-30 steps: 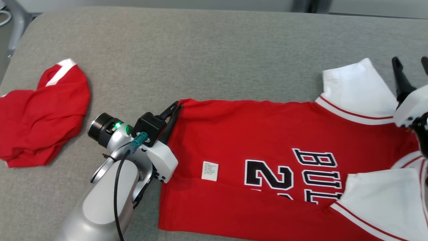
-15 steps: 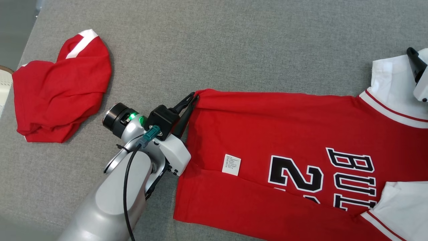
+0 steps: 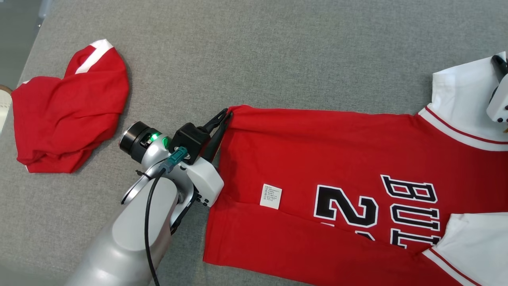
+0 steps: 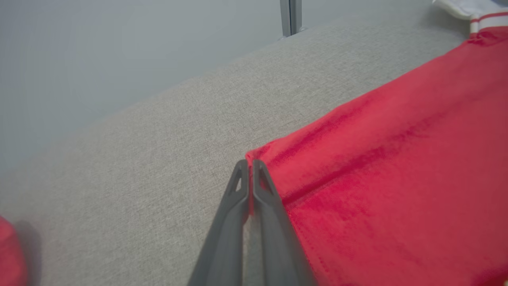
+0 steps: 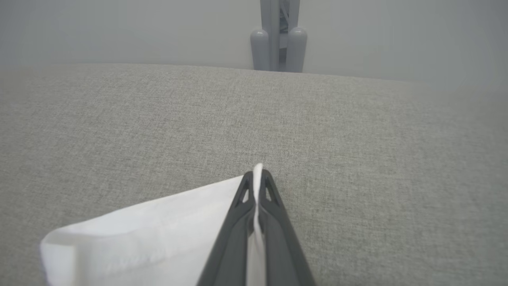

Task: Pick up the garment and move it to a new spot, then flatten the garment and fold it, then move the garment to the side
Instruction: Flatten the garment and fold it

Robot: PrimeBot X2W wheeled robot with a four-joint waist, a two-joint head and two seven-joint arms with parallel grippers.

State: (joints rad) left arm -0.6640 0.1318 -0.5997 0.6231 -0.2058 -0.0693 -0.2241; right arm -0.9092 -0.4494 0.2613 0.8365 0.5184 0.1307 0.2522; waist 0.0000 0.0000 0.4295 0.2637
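Observation:
The garment (image 3: 317, 159), a red jersey with white sleeves and black lettering, lies spread on the grey padded surface (image 3: 278, 51). My left gripper (image 3: 227, 116) is shut on the garment's far hem corner. In the left wrist view, red cloth (image 4: 377, 159) is pinched between that gripper's fingertips (image 4: 249, 166). My right gripper (image 3: 498, 62) is at the right edge of the head view, over the far white sleeve (image 3: 456, 95). In the right wrist view it (image 5: 258, 174) is shut on the edge of that sleeve (image 5: 151, 226), and a thin white fold stands between its fingers.
A second red garment with a white stripe (image 3: 67, 115) lies crumpled at the far left, near the surface's left edge. A grey stand (image 5: 278, 39) rises beyond the far edge. Bare grey surface stretches behind the jersey.
The head camera has shifted, so the whole picture sits differently. My right gripper, open above the white sleeve a second ago, has come down and shut on it. My left gripper keeps its hold.

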